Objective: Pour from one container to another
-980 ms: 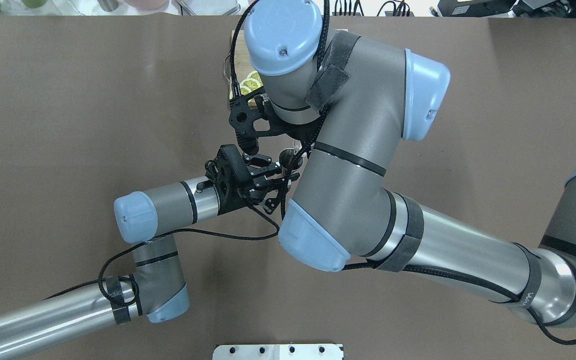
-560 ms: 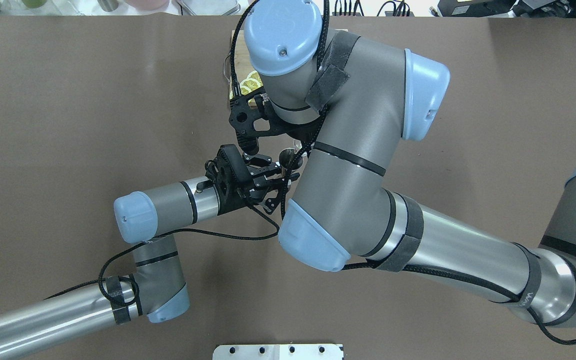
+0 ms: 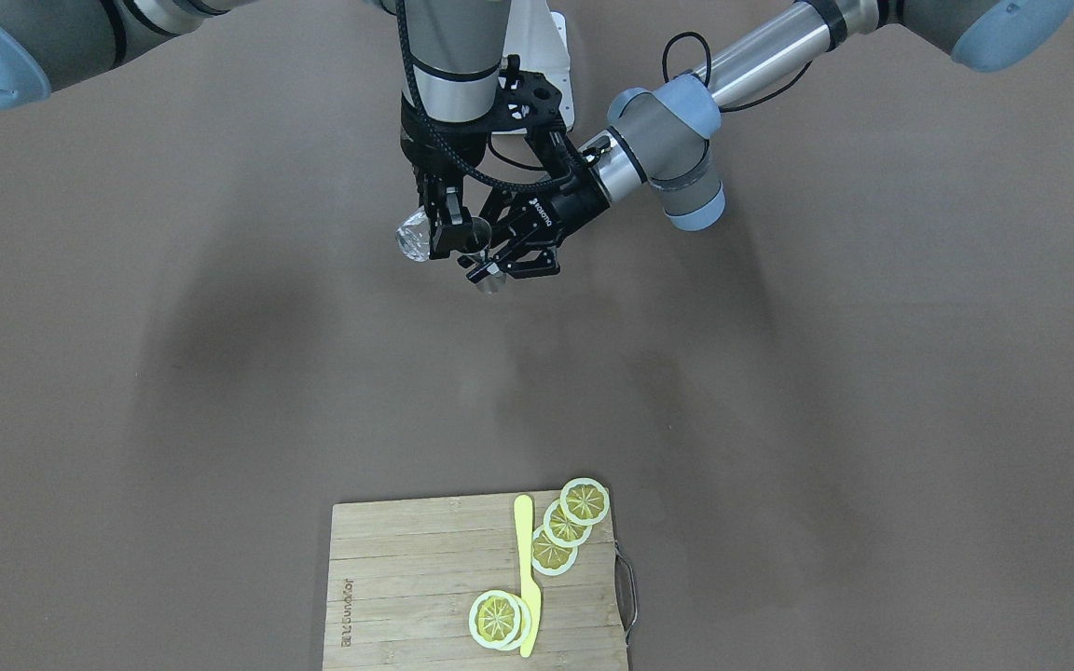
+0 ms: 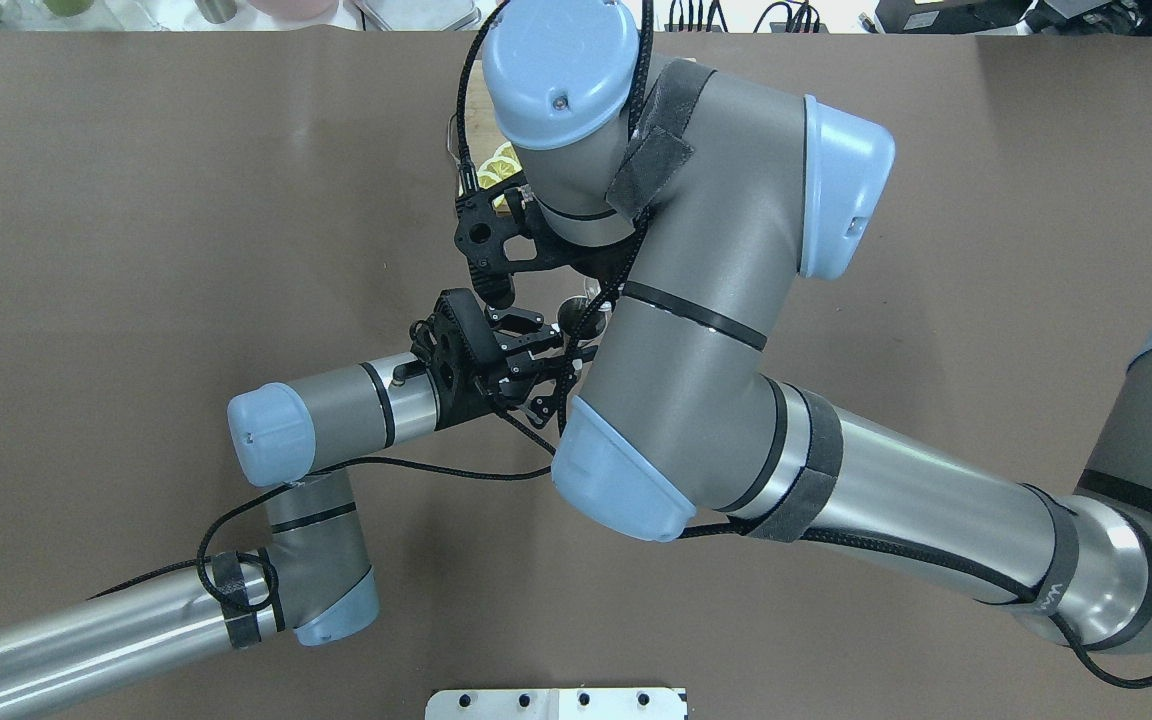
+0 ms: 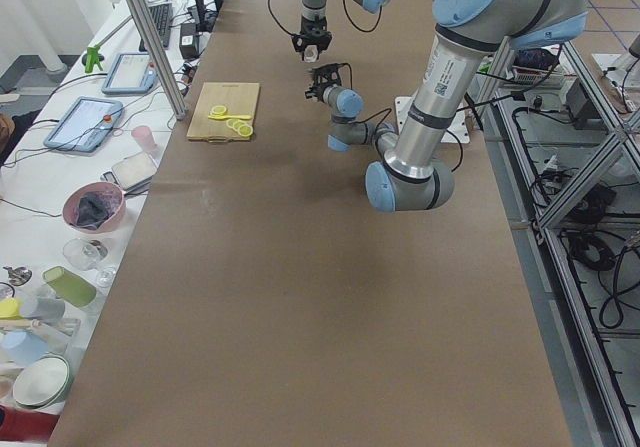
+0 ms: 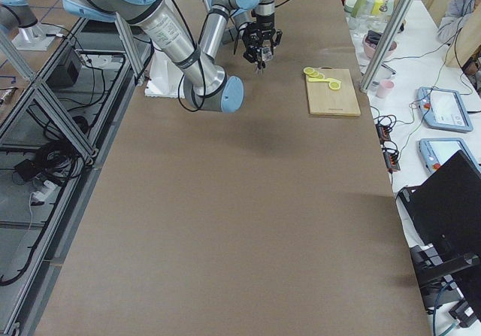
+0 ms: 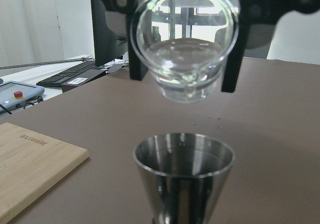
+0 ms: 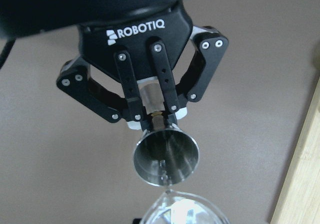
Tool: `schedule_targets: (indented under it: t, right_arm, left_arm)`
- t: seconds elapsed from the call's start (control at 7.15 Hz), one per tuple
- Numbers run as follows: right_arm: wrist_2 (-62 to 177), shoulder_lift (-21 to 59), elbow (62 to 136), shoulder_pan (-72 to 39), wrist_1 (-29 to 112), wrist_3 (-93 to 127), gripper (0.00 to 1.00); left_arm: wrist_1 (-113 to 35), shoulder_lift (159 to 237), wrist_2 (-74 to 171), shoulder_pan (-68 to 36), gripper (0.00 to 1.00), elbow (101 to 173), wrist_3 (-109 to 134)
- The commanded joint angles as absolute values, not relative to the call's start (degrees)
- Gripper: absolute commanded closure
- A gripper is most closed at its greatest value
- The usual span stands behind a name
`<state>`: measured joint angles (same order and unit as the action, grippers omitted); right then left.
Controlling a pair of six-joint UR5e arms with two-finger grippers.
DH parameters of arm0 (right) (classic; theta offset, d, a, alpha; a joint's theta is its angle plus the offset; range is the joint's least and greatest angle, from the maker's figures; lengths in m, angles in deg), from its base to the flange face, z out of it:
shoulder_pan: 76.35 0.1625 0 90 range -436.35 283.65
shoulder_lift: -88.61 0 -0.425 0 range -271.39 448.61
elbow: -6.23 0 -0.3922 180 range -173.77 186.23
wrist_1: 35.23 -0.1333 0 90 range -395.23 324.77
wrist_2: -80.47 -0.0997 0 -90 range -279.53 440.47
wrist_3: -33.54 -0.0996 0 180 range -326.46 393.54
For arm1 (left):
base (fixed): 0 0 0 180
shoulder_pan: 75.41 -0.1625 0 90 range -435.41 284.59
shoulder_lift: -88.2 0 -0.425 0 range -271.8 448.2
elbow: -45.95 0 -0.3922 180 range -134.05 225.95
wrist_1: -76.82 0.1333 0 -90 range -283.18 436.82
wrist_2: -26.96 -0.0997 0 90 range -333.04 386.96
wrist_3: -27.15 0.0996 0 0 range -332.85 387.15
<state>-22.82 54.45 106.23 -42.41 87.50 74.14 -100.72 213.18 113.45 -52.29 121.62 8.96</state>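
Quick rundown of where you're at: your right gripper [image 3: 442,240] comes straight down from above and has its fingers [image 7: 233,58] clamped on either side of the clear glass [image 7: 185,48], which is tipped way over so its mouth faces the left wrist camera. There's a bit of clear liquid pooled along the lower wall, right at the lip. Your left gripper [image 8: 157,115] reaches in sideways, fingers pinched nearly together on the narrow waist of the steel jigger [image 8: 166,156], which stands upright with the open top cone facing up. The glass lip sits just above the jigger's mouth and slightly to one side, not touching it. In the right wrist view there's a thin clear streak running from the lip down into the cone; it looks like a trickle, but you can't really tell from that alone. All of this is over the middle of the brown table [image 3: 220,373], on the robot's side. Well apart, at the far edge, you've got the wooden cutting board [image 3: 425,578] with lemon slices [image 3: 584,501] and a yellow knife [image 3: 525,573] lying on it.
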Motion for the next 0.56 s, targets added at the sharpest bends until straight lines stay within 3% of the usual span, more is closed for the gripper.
schedule_targets:
  t: [0.0,0.42]
  right_arm:
    - [-23.06,54.51,106.6,-42.25,87.38,74.15,1.0]
    - [-25.16,54.59,107.13,-41.82,86.94,73.8,1.0]
  left_arm:
    - [-100.72,213.18,113.45,-52.3,1.0,121.62,8.96]
    - [-100.72,213.18,113.45,-52.3,1.0,121.62,9.05]
